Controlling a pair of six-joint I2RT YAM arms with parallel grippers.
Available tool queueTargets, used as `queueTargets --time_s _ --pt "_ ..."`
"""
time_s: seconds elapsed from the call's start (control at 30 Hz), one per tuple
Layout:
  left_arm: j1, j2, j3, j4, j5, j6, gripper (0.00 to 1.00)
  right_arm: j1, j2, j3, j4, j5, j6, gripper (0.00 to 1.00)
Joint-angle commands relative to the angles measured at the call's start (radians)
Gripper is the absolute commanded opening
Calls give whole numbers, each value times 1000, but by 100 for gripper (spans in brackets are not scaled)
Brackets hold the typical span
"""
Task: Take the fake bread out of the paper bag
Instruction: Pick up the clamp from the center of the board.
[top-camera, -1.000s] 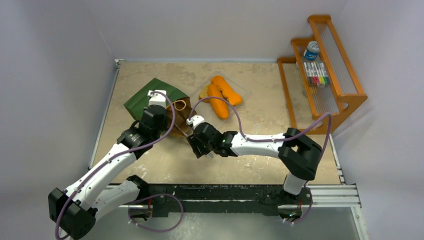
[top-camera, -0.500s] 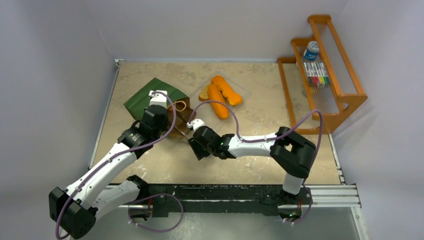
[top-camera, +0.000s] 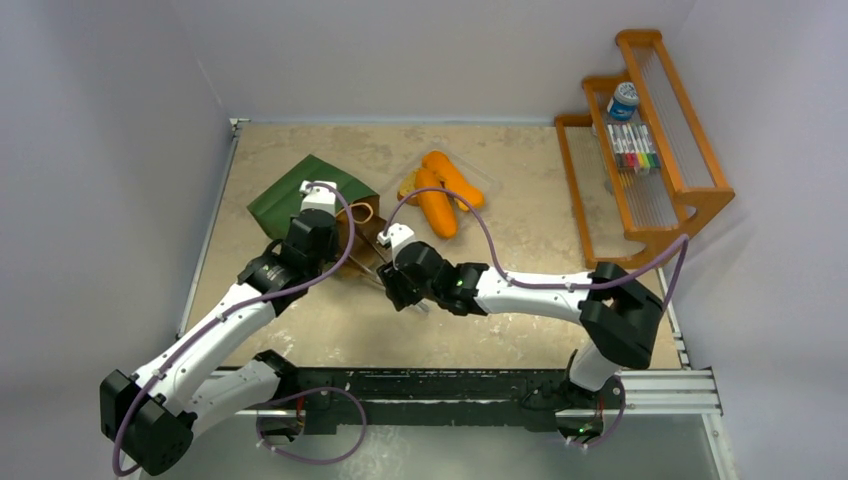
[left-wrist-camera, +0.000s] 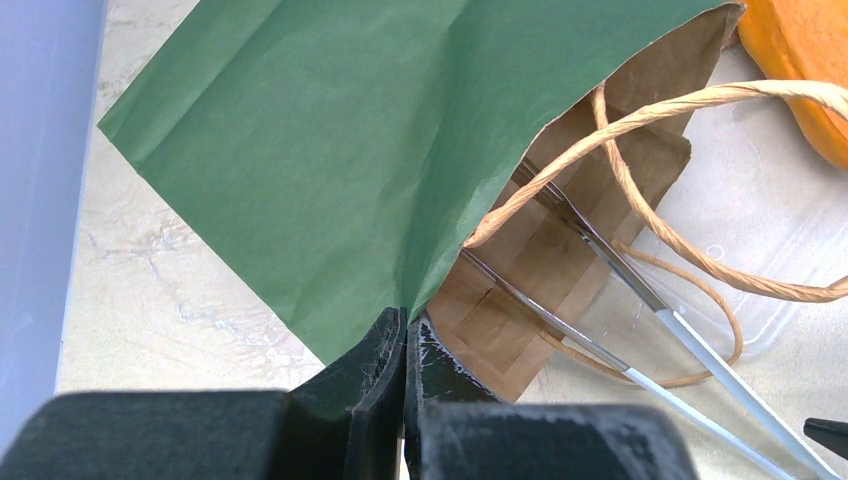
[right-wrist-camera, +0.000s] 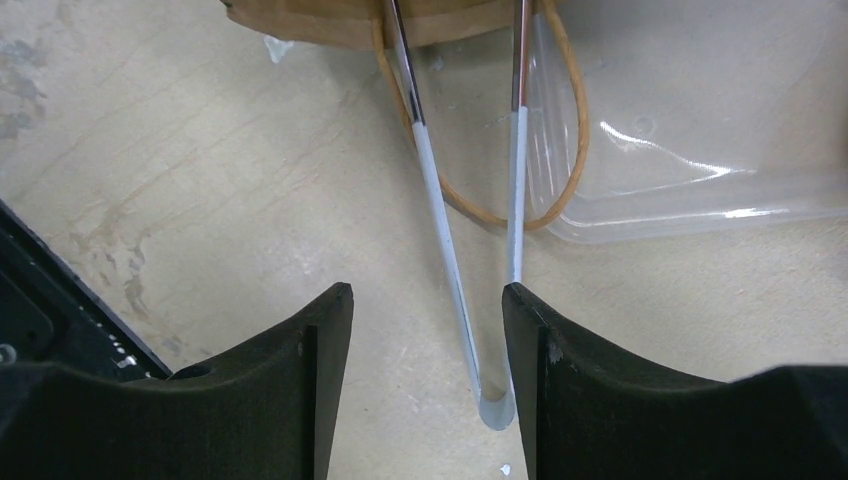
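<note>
- Beige stone-look table (top-camera: 520, 260) boxed in by pale lilac walls; a wooden rack (top-camera: 690, 200) with markers and a can stood at 2 o'clock.
- Paper bag (left-wrist-camera: 330, 150) lay flat on its side at 10 o'clock, green side up, brown mouth facing 3 o'clock toward the tray.
- Left gripper (left-wrist-camera: 405, 340) was clenched on the bag's near edge, at the corner of the mouth, likely to pin it and lift the flap so the mouth stayed open.
- Metal tongs (right-wrist-camera: 446, 250) lay on the table with the tips inside the bag mouth and the hinge end pointing to 6 o'clock.
- Right gripper (right-wrist-camera: 425, 295) straddled the tongs' hinge end with its fingers spread. One finger touched a tong arm, nothing squeezed; probably lined up to pinch them.
- Bread (top-camera: 437, 200) visible: orange loaves at 12 o'clock on the clear plastic tray (right-wrist-camera: 700, 195), just past the bag mouth and outside the bag.
- The bag's inside was hidden, so I could not tell whether any piece remained in it.
- Judgement: next comes closing on the tongs; risk of them slipping sideways on the smooth top.
</note>
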Motion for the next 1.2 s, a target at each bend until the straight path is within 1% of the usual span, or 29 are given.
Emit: queueTargets --time_s 0.0,0.3,0.5,0.73,0.87,1.17 --pt "7 4 7 37 -7 4 0 -3 16 -9 -1 -17 -27 60" --pt "7 3 13 27 -8 5 0 -2 72 -74 67 10 -23 62" --pt "7 8 13 27 -6 5 0 -5 108 -85 103 5 -24 61" --pt "7 10 12 28 -5 7 0 -22 172 -68 152 -6 -16 48" --pt "7 11 12 27 -5 5 0 -23 189 -45 167 -6 -15 43" --pt "7 10 10 30 -6 10 0 -25 139 47 68 37 6 38"
